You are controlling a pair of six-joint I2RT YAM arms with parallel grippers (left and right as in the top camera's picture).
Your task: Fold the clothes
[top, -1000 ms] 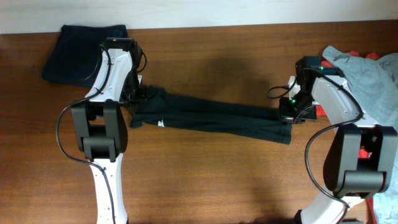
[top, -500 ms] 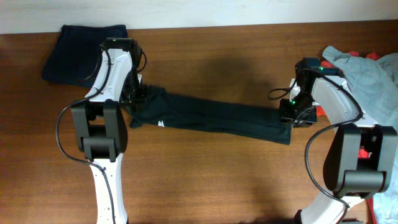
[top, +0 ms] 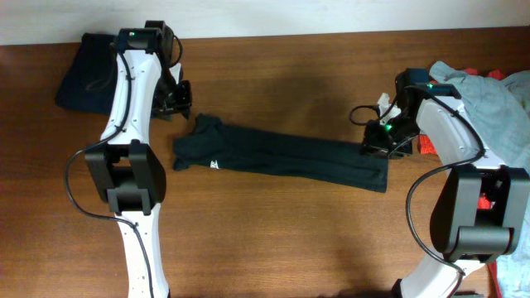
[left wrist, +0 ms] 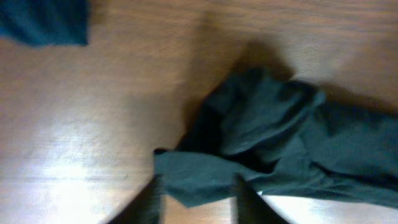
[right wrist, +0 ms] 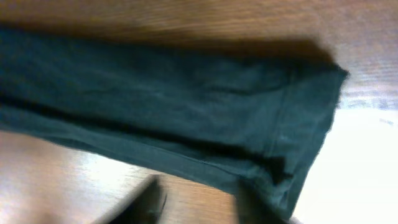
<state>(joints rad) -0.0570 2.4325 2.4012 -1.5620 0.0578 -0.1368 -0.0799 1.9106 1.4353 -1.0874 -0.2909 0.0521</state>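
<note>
the navy garment (top: 83, 70) lies folded just to the left of the left pincer (top: 171, 98). the blurred fingers (left wrist: 148, 200) of that pincer stand apart, clamped on nothing. near it to the right sits the bunched end of the black t-shirt (top: 281, 157), which stretches as a long narrow band across the table (top: 273, 240) to the right pincer (top: 374, 142). there the fingers (right wrist: 249, 200) are spread too, above the hem end. to the right of that pincer, a pale grey-blue garment (top: 489, 99) is heaped over red cloth (top: 426, 146).
</note>
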